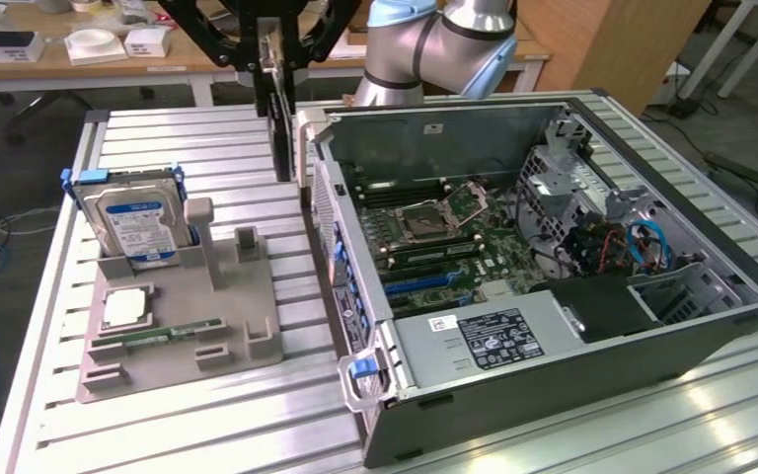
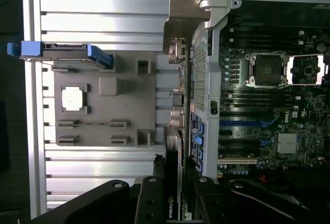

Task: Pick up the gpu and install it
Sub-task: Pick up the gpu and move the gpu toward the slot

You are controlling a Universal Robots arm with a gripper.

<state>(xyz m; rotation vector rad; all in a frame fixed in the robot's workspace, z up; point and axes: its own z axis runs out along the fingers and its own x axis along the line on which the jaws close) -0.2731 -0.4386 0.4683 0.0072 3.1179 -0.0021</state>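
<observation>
**Exterior view.** Ribbed aluminium table (image 1: 155, 434), with wooden benches (image 1: 37, 74) behind it. The open computer case (image 1: 695, 326) holds a green motherboard (image 1: 445, 247), and the grey moulded tray (image 1: 221, 346) carries a hard drive (image 1: 135, 217). Black fingers (image 1: 250, 54) clamp the gpu (image 1: 280, 128), a thin dark card hanging upright just beside the case wall.

**Wrist view.** The gpu is seen edge-on, its bright metal bracket (image 2: 183, 17) outermost.

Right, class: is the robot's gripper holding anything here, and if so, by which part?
Yes. The gripper holds the gpu, pinched across its two flat faces at the upper end. The rest of the card hangs straight down below the fingers.
</observation>
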